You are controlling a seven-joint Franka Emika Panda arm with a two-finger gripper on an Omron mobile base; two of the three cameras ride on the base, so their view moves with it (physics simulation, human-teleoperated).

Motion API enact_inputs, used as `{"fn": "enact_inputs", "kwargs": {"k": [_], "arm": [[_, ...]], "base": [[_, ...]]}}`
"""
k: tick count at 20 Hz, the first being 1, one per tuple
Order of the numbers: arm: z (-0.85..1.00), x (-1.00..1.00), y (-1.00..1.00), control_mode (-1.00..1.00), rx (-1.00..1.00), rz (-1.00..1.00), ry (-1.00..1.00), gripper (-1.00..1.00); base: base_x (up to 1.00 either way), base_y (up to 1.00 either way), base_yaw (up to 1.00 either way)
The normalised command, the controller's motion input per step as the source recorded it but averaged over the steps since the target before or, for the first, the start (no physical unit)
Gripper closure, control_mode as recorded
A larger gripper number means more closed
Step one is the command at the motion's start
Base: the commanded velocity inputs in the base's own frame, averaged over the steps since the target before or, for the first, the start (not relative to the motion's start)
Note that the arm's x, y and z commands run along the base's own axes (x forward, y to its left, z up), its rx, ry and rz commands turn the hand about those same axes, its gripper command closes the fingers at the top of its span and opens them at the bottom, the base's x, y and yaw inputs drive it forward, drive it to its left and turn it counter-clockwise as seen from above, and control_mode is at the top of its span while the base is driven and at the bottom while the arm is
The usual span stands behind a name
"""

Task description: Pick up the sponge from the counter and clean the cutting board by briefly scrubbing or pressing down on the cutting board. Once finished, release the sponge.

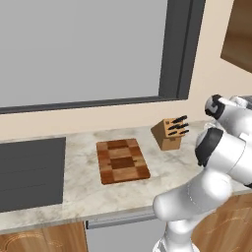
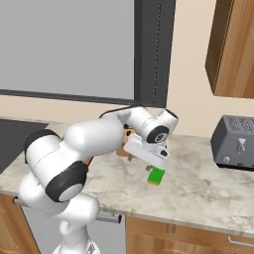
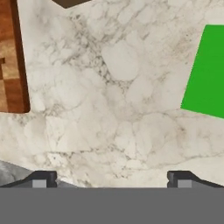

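Note:
The green sponge lies flat on the marbled counter, to the right of the knife block. In the hand view the sponge shows at the right edge and a corner of the checkered cutting board at the left edge, with bare counter between them. My gripper hovers just above the counter, close to the sponge's left side. Its fingertips stand wide apart, so the gripper is open and holds nothing. The whole cutting board rests mid-counter, left of the arm.
A tan knife block with black handles stands between the board and the sponge. A dark cooktop lies at the far left. A grey toaster sits at the right, under a wooden wall cabinet.

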Motion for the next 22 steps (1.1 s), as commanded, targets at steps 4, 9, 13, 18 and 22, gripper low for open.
{"fn": "enact_inputs", "kwargs": {"k": [4,9,13,18,22], "arm": [[-0.29,0.00,-0.11,-1.00,0.00,0.00,-0.01,-1.00],[-0.22,0.00,-0.07,-1.00,0.00,0.04,-0.02,-1.00],[-0.35,0.02,-0.17,-1.00,0.00,0.11,-0.01,-1.00],[-0.30,0.08,-0.20,-1.00,0.00,0.23,-0.10,-1.00],[-0.04,0.04,-0.07,-1.00,0.00,0.29,-0.21,-1.00]], "base": [[0.00,0.00,0.00],[0.00,0.00,0.00],[0.00,0.00,0.00],[0.00,0.00,0.00],[0.00,0.00,0.00]]}}
